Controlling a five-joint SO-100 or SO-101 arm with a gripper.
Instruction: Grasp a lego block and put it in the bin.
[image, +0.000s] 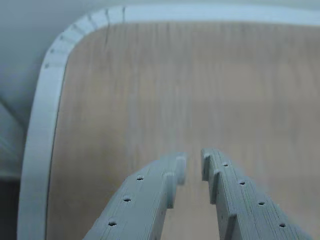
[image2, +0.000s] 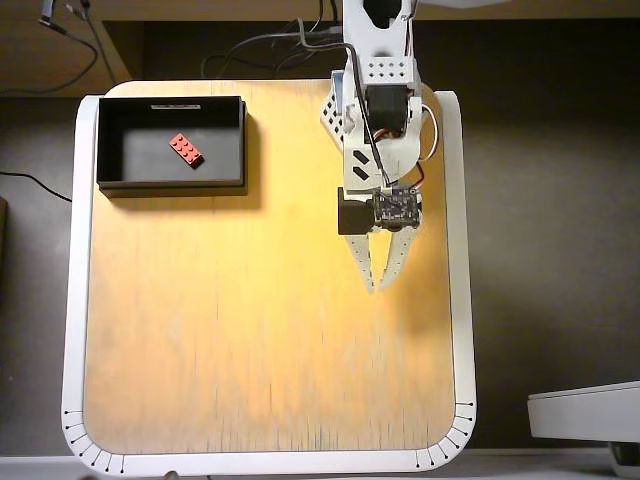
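Our gripper (image2: 380, 283) hangs nearly closed and empty near the surface's (image2: 250, 350) right edge; the lego block (image2: 186, 149) already lies in the bin (image2: 170, 183) at the top-left corner, so we should simply stay clear

We're looking at a bright red lego block (image2: 186, 149) on the dark grey floor of the black bin (image2: 171, 183). The table (image2: 250, 330) glows warm yellow-orange wood with faint lengthwise grain, ringed by a white rim with small black tick marks at its corners. The gripper (image2: 378, 284) shows white from overhead; in the wrist view we see pale grey fingers (image: 145, 200) dotted with dark holes.
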